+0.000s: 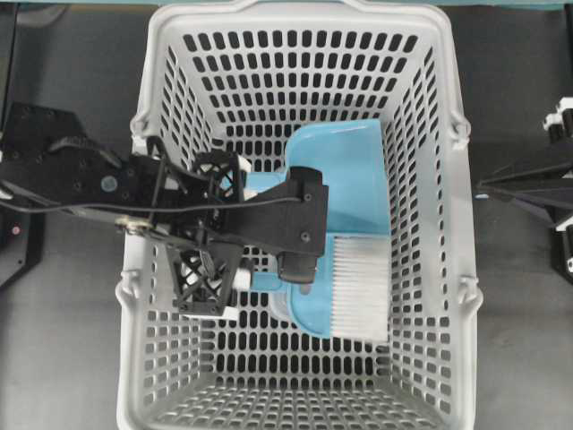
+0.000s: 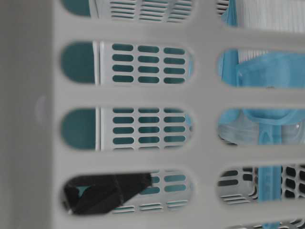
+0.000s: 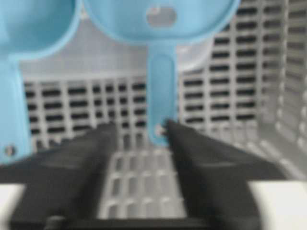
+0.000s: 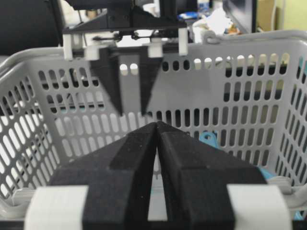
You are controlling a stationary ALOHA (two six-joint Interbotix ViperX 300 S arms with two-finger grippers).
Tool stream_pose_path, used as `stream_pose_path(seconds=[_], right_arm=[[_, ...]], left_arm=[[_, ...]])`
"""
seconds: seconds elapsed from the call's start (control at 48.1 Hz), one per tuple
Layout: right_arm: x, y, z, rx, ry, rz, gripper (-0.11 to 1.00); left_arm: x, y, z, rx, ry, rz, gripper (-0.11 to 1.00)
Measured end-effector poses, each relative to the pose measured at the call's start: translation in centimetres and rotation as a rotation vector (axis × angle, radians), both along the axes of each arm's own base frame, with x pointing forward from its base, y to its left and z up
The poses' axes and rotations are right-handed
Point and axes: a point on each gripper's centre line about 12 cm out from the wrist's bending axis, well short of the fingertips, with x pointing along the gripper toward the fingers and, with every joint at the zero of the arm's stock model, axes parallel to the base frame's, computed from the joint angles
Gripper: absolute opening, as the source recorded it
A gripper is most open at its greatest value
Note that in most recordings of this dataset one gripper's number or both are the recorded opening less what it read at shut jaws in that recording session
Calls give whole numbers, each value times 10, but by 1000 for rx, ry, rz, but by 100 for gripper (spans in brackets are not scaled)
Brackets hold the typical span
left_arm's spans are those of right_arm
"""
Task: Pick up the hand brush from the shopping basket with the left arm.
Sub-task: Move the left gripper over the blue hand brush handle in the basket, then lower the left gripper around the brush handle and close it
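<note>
Reaching into the basket (image 1: 161,54), the left gripper (image 3: 139,132) holds its jaws apart, with the brush (image 1: 354,287) handle tip just beside one finger, ungripped. Brush lies on the basket floor, bristles overlapping the dustpan (image 1: 354,170). Right gripper (image 4: 157,125) sits outside the basket, fingers together.

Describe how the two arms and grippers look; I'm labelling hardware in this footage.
The left arm is matte black with boxy housings, open lattice brackets, a thin black cable along it and small white fittings. The left gripper has blunt black wedge fingers. The right gripper has black, grainy tapered fingers with white clips at their bases.
</note>
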Motion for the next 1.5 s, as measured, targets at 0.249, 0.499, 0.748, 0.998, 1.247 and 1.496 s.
stream_pose_path(seconds=[0.249, 0.499, 0.748, 0.998, 1.247, 1.496], right_arm=[[0, 0, 0, 1, 0, 0, 0], [-1, 0, -2, 1, 3, 0, 0], [0, 0, -3, 1, 6, 1, 0], [0, 0, -3, 3, 9, -1, 0], [0, 0, -5, 3, 14, 1, 0], [-1, 0, -6, 3, 15, -1, 0]], left_arm=[[4, -17, -33, 10, 62, -38, 90], [12, -24, -65, 13, 91, -50, 91], [6, -21, -105, 27, 179, -43, 91], [11, -17, -112, 12, 110, -36, 91], [12, -18, -112, 10, 101, -33, 90], [13, -18, -112, -31, 91, 70, 72]])
